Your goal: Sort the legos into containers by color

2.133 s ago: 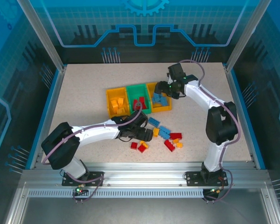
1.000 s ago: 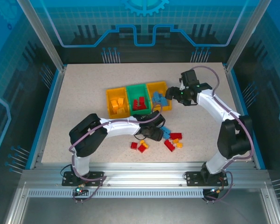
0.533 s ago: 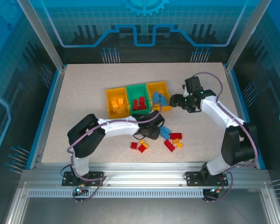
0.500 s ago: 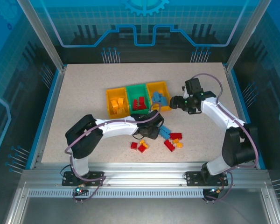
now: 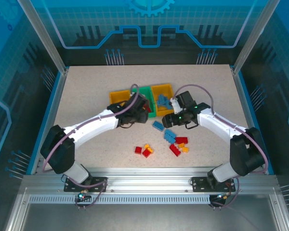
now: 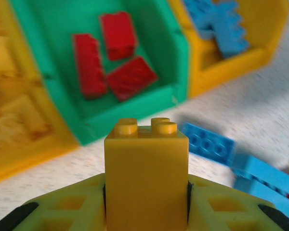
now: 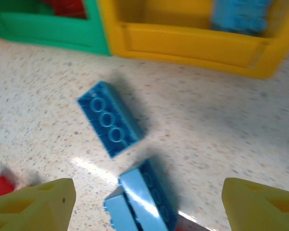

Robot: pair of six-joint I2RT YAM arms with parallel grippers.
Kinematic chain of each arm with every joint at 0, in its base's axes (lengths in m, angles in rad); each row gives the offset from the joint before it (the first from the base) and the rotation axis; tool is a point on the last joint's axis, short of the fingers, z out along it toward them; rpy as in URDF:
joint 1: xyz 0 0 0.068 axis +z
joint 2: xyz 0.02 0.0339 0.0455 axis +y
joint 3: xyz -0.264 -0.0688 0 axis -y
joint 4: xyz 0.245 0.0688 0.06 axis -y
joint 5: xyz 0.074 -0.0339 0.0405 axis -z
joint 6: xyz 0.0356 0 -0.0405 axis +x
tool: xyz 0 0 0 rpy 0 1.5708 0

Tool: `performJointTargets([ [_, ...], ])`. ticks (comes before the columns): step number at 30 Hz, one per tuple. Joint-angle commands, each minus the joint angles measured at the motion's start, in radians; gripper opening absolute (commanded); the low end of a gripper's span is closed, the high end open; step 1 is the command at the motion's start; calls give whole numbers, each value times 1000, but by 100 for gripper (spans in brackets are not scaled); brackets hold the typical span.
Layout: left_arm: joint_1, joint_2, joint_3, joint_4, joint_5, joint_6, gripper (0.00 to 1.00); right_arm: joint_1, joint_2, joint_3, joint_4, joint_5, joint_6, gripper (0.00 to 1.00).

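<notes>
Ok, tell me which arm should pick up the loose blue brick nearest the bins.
Right. The right gripper is open, carries nothing and hangs right beside that blue brick. The left gripper is shut on a yellow brick up at the bins.

Speckled beige tabletop [image 5: 86,91]. Three open-topped plastic bins stand on it side by side in a row: left yellow-orange bin [image 5: 116,96], middle green bin [image 5: 147,91], right yellow-orange bin [image 5: 162,87]. Just in front of the bins, loose plastic bricks lie scattered: blue bricks [image 5: 158,126], red bricks [image 5: 175,150] and small orange bricks [image 5: 185,149].
</notes>
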Motion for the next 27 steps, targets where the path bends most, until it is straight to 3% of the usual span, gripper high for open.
performJointTargets([
  [1,96,-33,32,-53,5,47,40,59,62,53,14,29,-102,82],
  [5,214,-9,93,-46,85,88,40,85,150,112,-12,46,-153,80],
  [11,280,103,176,-55,107,104,40,107,254,176,-36,40,-226,77],
  [20,359,193,170,-34,138,45,40,155,385,273,-97,72,-283,76],
  [23,370,210,178,-41,139,34,42,169,418,298,-115,93,-296,74],
  [27,375,223,175,-46,140,23,53,183,453,323,-136,143,-301,66],
])
